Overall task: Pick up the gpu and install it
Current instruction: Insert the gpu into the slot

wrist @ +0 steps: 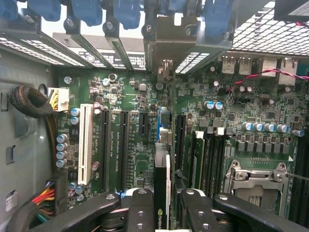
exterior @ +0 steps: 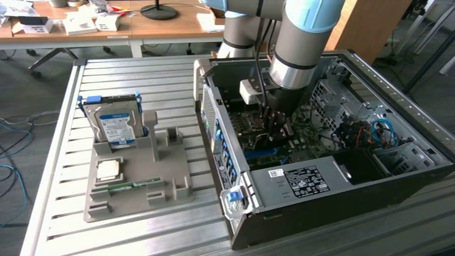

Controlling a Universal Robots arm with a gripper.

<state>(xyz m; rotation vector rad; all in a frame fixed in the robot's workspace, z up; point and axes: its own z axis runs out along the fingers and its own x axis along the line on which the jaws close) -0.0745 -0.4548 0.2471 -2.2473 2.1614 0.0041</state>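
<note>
So the end effector (wrist: 165,195) is clamped on the gpu (wrist: 161,179). From the wrist view you get the two chunky black fingers (wrist: 141,208) either side of it, and the card sits edge-on between them: thin, flat, dark, with a little green logo on the edge and a pale strip down one side. The bit that matters is that the card hangs straight off the end effector towards the board, and its long axis runs the same way as the blue slot (wrist: 164,126) just beyond its far end, so card and slot look lined up end to end. I honestly can't tell from this angle whether the card's edge is touching the slot or sitting just above it. Either side of that blue slot are long black slots (wrist: 123,145) and one white plastic slot (wrist: 85,145), all parallel, on a dark green motherboard (wrist: 241,104) peppered with small silvery capacitors. Past those is the perforated metal of the rear bracket bays with glossy blue plastic latches (wrist: 126,10). In the exterior view the arm reaches down into the open computer case (exterior: 398,106), a boxy dark metal shell. Well apart on the ribbed metal counter (exterior: 142,74) is a grey holder (exterior: 170,176) with a hard drive (exterior: 114,125) standing upright in it and a narrow green memory stick (exterior: 128,186) standing on its long edge.
</note>
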